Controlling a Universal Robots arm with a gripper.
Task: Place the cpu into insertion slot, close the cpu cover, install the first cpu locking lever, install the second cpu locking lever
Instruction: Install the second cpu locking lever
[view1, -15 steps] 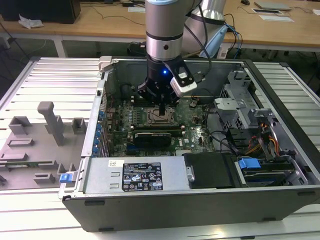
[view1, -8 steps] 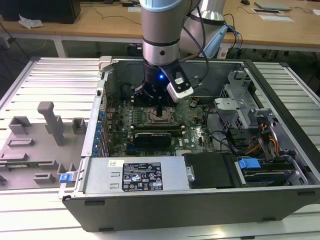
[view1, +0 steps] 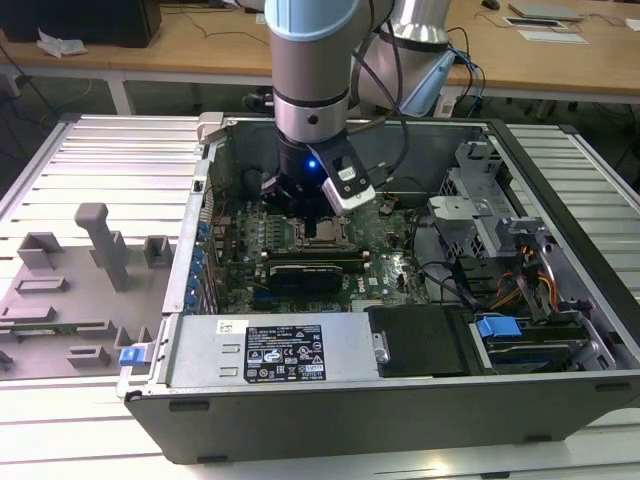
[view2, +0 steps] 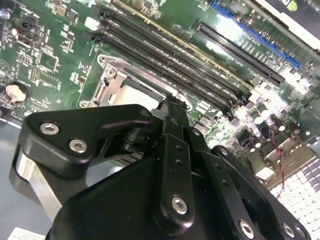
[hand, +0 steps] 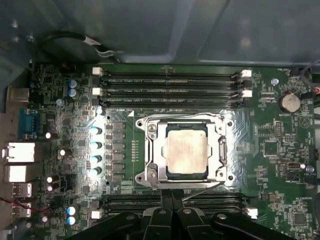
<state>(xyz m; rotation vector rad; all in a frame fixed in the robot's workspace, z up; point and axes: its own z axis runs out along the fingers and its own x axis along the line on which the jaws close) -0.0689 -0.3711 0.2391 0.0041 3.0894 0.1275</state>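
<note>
The cpu (hand: 186, 151), a silver-grey square, lies in the insertion slot (hand: 227, 150) on the green board. The cpu cover (hand: 152, 155), a silver frame plate, lies flat around it, with the chip showing through its window. My gripper (hand: 172, 199) is shut with its black fingers (hand: 166, 202) pressed together and nothing visible between them. Its tip is at the slot's edge beside the memory slots, where a thin metal lever rod (hand: 200, 185) runs along the frame. In the second wrist view the gripper (view2: 170, 103) ends just over the cover (view2: 114, 82). In the exterior view the insertion slot (view1: 326, 238) sits just below the arm's wrist.
Long black memory slots (hand: 172, 82) flank the socket on two sides. A coin battery (hand: 289, 102) and rows of capacitors (hand: 94, 151) stand on the board. The case walls (view1: 300, 420), drive cage (view1: 480, 210) and cables (view1: 520, 290) surround the board. A grey fixture tray (view1: 70, 290) lies at the exterior view's left.
</note>
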